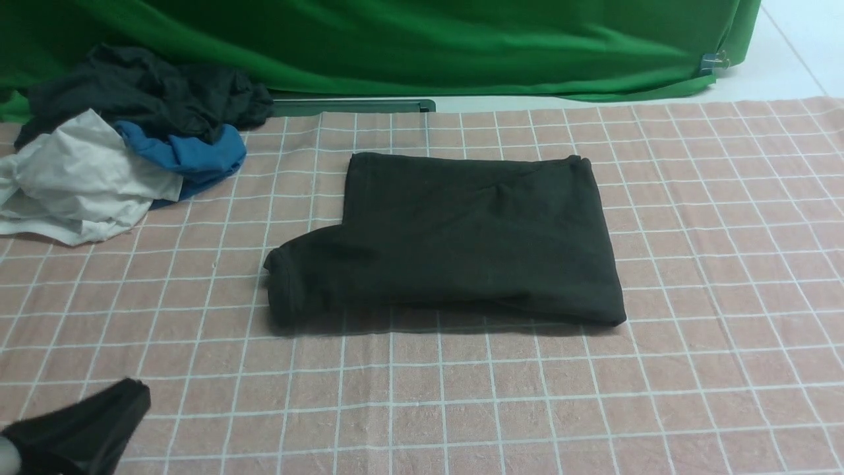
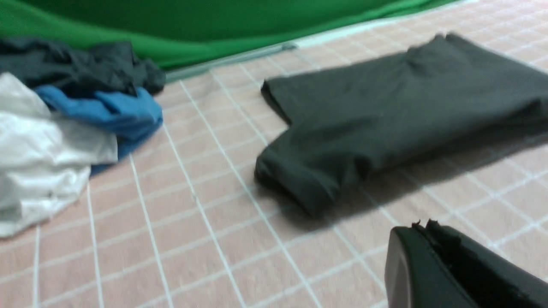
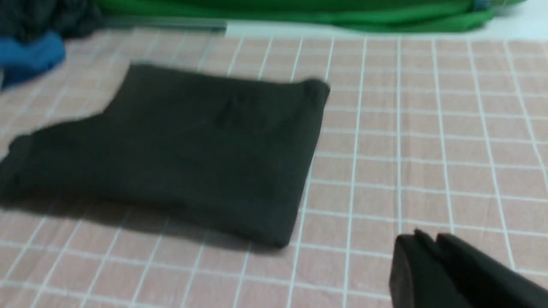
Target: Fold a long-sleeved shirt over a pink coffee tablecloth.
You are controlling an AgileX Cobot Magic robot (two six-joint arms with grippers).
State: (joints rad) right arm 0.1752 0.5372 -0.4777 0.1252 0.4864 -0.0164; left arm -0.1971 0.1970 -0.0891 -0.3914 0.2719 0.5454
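- Shirt: long-sleeved shirt [image 1: 461,241] lay folded into a compact dark block at the centre of the pink coffee tablecloth [image 1: 725,297], one cuffed sleeve end projecting toward 8 o'clock in the front view.
- Left gripper [image 2: 428,231]: clenched on nothing, low at 7 o'clock, well apart from the shirt.
- Right gripper [image 3: 428,241]: out of the front view; in its wrist view appeared pinched together and empty, near the shirt's 4 o'clock corner, not touching.
- Handling, judged: soft, light, limp cotton; layers likely to slide apart if lifted by one edge. Best pinched through all layers at a corner or along a folded edge.
- Clutter: pile of dark, blue and white garments [image 1: 112,152] at 10 o'clock, before the green backdrop [image 1: 422,39].
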